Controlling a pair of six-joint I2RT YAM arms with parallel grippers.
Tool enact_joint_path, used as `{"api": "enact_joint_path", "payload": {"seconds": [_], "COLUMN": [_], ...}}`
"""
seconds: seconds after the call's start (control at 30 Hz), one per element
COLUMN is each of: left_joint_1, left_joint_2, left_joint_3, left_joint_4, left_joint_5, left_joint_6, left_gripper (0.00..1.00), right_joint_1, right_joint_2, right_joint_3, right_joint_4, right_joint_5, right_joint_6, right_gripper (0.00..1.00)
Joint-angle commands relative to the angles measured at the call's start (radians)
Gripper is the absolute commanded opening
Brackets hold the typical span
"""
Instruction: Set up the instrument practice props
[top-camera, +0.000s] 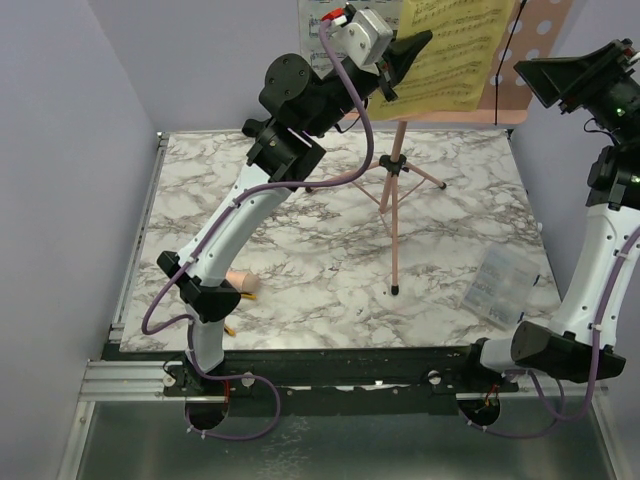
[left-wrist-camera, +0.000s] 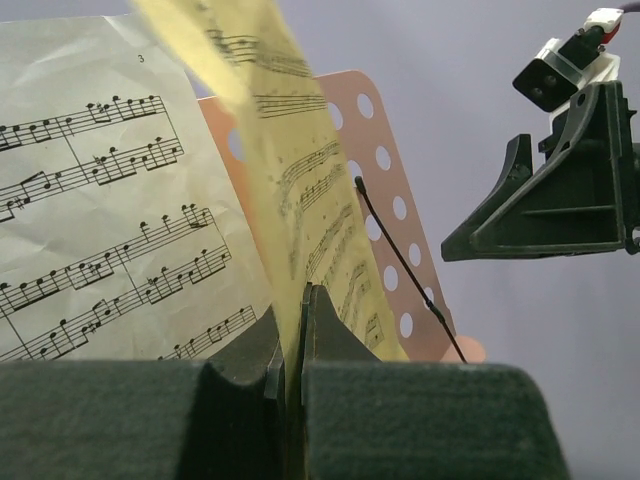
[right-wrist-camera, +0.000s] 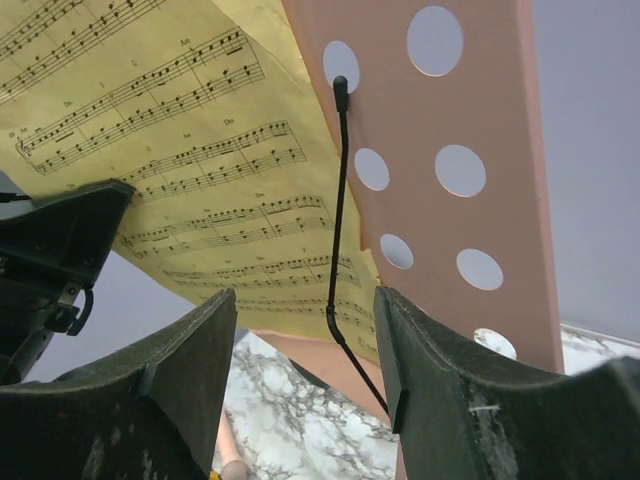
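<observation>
Paper is the fiddly part of this step. My left jaws are pressed together on the left edge of the yellow sheet-music page (left-wrist-camera: 300, 200). It is up at the pink perforated desk (right-wrist-camera: 480, 200) of the music stand and overlaps the white page (left-wrist-camera: 90, 220), which lies flat against the desk. The yellow sheet is bowed and stands off the desk; the left wrist view shows it almost edge-on.

My right jaws are spread and hold nothing. They sit just by the desk's right edge, and in the right wrist view the thin black wire retainer (right-wrist-camera: 338, 200) runs down between them. I cannot tell whether the yellow page is tucked behind that wire.

The tripod pole (top-camera: 397, 200) stands upright on the marble worktop (top-camera: 330, 280). The beige toy microphone (top-camera: 243, 284) lies near the left arm's base, well apart from the stand and partly hidden.

As I read it, the step in hand is seating the yellow page on the desk. To do it well I'd hold the pinch light and low and press the sheet flat toward the desk rather than sideways, so the tripod isn't nudged. Its bottom edge should be behind the wire before I let go. The right jaws could ease the wire outward or steady the desk's edge, but slowly, because the stand looks light and tippy.
</observation>
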Motion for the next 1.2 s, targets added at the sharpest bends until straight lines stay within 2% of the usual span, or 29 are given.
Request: {"api": "enact_joint_path", "payload": {"seconds": [0.0,0.4,0.5,0.67,0.87,1.1,1.17], "left_joint_1": [0.005,0.005,0.006,0.006,0.007,0.007,0.006], "left_joint_2": [0.010,0.024,0.029,0.035,0.044,0.045,0.049], "left_joint_3": [0.036,0.038,0.038,0.041,0.054,0.057,0.061], "left_joint_4": [0.003,0.029,0.041,0.067,0.070,0.070,0.071], "left_joint_5": [-0.009,-0.009,-0.017,-0.028,-0.021,-0.005,-0.012], "left_joint_6": [0.017,0.021,0.014,0.003,0.008,0.014,0.022], "left_gripper": [0.00,0.00,0.00,0.00,0.00,0.00,0.00], "right_joint_1": [0.034,0.093,0.100,0.104,0.107,0.107,0.107], "right_joint_2": [0.029,0.081,0.086,0.105,0.109,0.057,0.034], "right_joint_3": [0.013,0.033,0.034,0.058,0.057,-0.044,-0.084], "right_joint_4": [0.070,0.070,0.078,0.073,0.120,0.219,0.260], "right_joint_5": [-0.050,-0.016,-0.005,0.003,0.002,0.034,0.044], "right_joint_6": [0.043,0.011,0.010,0.015,0.039,0.070,0.074], "right_gripper": [0.59,0.47,0.39,0.32,0.13,0.01,0.01]}}
